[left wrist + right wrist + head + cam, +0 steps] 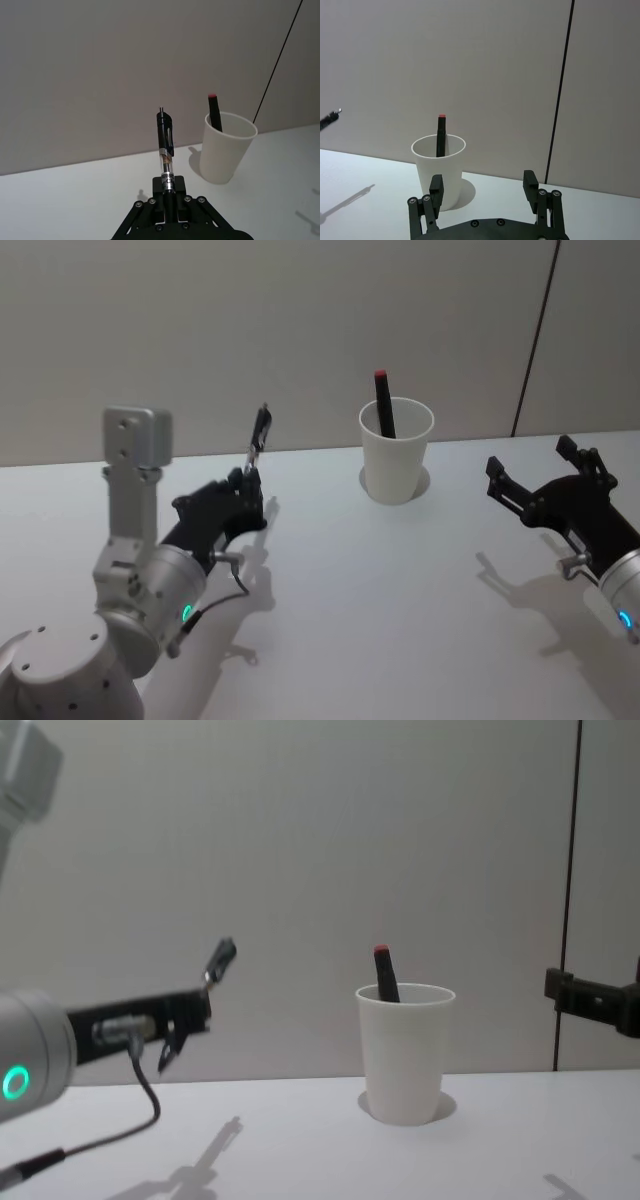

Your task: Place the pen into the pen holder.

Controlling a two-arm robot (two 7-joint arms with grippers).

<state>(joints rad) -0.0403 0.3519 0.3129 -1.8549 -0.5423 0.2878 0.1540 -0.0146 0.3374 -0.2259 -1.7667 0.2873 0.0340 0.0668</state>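
My left gripper (247, 485) is shut on the pen (259, 438), a clear-barrelled pen with a black cap end pointing up and away. It hangs above the table, left of the pen holder (396, 475), a white paper cup standing upright. In the left wrist view the pen (165, 147) sticks out of the gripper (169, 194), with the pen holder (225, 157) farther off. My right gripper (530, 462) is open to the right of the cup with nothing in it; its wrist view has the cup (440, 175) beyond it (483, 181) to the left.
A black marker with a red tip (384, 400) stands inside the cup, leaning on its far rim. The white table (400, 600) runs back to a grey wall with a dark vertical seam (535, 335) behind the right side.
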